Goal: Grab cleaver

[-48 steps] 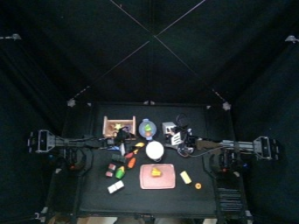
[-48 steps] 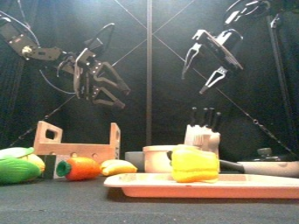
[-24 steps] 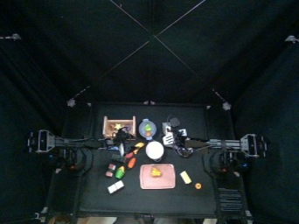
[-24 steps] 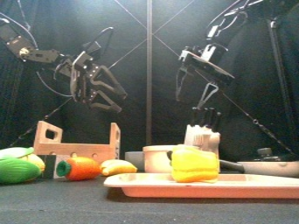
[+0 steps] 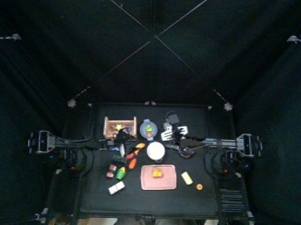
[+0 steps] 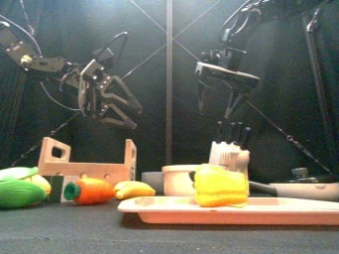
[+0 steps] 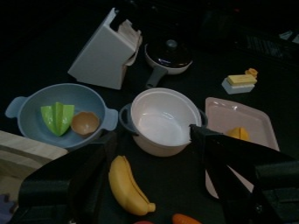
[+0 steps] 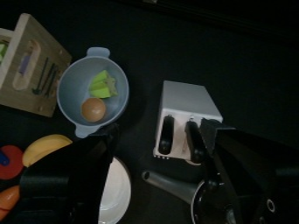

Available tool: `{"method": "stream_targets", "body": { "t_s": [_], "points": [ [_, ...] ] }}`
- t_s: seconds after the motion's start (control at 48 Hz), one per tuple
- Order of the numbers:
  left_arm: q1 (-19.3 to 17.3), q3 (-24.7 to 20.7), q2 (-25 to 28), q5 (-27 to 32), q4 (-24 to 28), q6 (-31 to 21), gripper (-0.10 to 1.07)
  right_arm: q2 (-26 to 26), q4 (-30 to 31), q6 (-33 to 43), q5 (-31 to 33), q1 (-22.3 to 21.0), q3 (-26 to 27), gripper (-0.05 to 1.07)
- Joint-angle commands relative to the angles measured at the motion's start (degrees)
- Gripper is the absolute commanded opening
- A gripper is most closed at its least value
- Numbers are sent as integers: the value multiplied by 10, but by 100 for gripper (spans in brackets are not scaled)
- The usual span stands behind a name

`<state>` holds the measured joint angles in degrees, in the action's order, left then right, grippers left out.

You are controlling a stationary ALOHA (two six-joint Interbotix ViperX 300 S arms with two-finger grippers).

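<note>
Several black, perhaps plastic handles (image 8: 181, 137) in slanted white block (image 8: 190, 112)

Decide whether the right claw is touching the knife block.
Apart. The front view shows the right claw hanging open above the knife block, with dark gap between.

The right gripper (image 6: 221, 87) has swung down and toward the middle of the table, its open jaws now hanging above the knife block (image 6: 231, 154).
</note>
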<state>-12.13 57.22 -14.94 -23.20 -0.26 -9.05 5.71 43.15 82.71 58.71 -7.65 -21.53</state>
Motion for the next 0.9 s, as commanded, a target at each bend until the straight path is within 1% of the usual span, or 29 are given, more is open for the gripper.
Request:
{"method": "stream_targets", "body": {
  "t_s": [0.0, 0.271, 0.521, 0.75, 0.875],
  "points": [
    [-1, -7, -1, -4, -1, 0, 100, 2, 0, 3, 2, 1, 17, 103],
    [-2, -4, -2, -4, -1, 1, 100, -1, -13, 7, 8, 1, 11, 103],
    [-2, -3, -2, -4, -1, 0, 100, -1, -2, 40, -4, 2, 0, 103],
    [-3, -2, -1, -4, -1, 1, 100, -3, -2, 44, -5, 4, -1, 103],
    [-2, 0, -1, -4, -1, 1, 100, -3, -1, 43, -5, 4, 1, 99]
  ]
}}
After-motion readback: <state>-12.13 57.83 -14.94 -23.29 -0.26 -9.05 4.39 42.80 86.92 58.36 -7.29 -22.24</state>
